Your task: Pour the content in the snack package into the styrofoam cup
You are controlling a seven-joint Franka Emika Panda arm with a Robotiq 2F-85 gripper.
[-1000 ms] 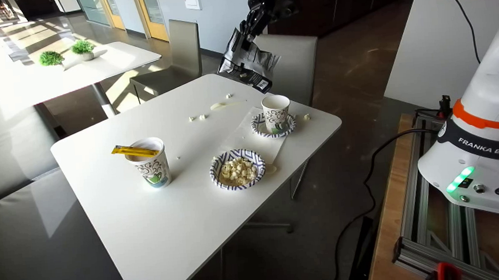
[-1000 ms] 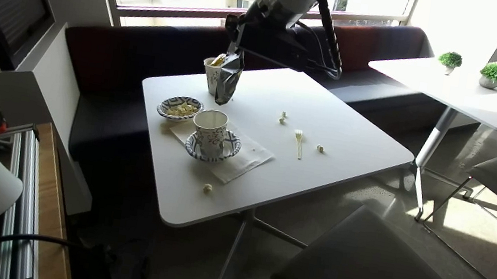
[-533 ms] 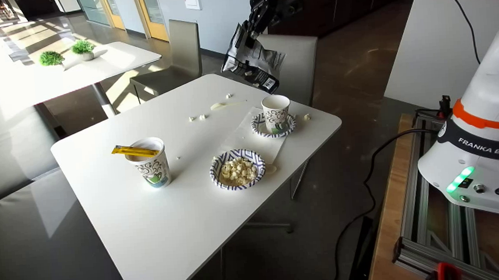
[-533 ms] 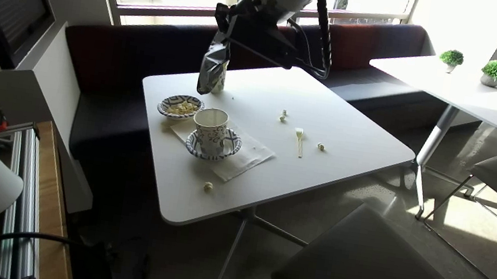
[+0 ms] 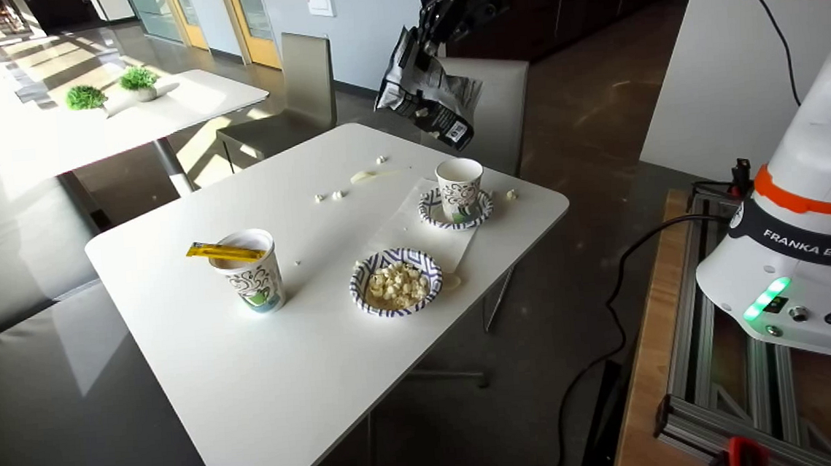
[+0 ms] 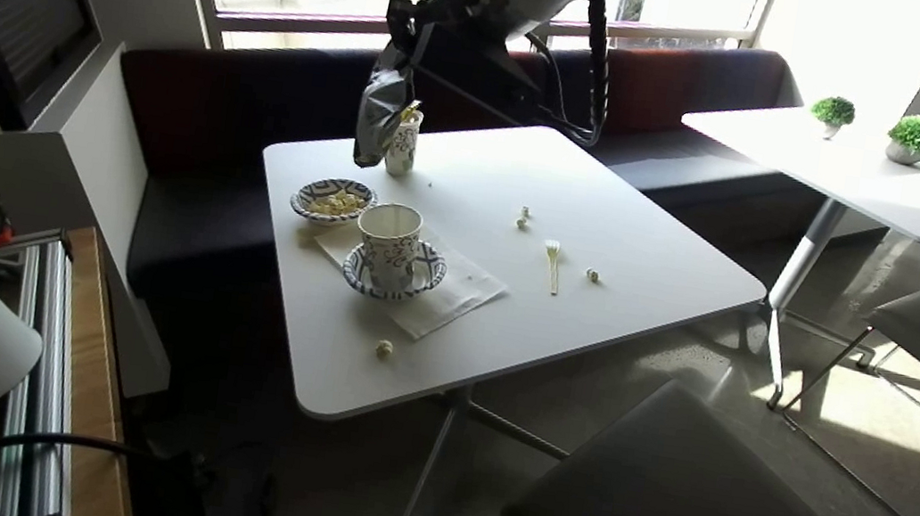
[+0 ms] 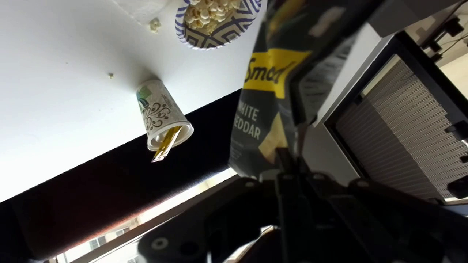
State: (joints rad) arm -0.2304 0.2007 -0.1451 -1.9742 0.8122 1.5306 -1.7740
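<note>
A foil snack package (image 5: 433,93) is being pinched by the jaws in midair, apart from a cup (image 5: 460,192), the likely target, standing in a bowl (image 5: 429,214); spillage onto the surface (image 5: 308,372) is being risked should the package be tipped while misaligned.

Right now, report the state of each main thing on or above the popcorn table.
Snack package: held aloft; whether open, can't tell.
Gripper: shut on it.
Cup: upright in a patterned bowl.
Other cup: upright, yellow packet jutting out.
Other bowl: upright, holding popcorn.
Fork: lying flat.
Napkin: flat, partly covered.
</note>
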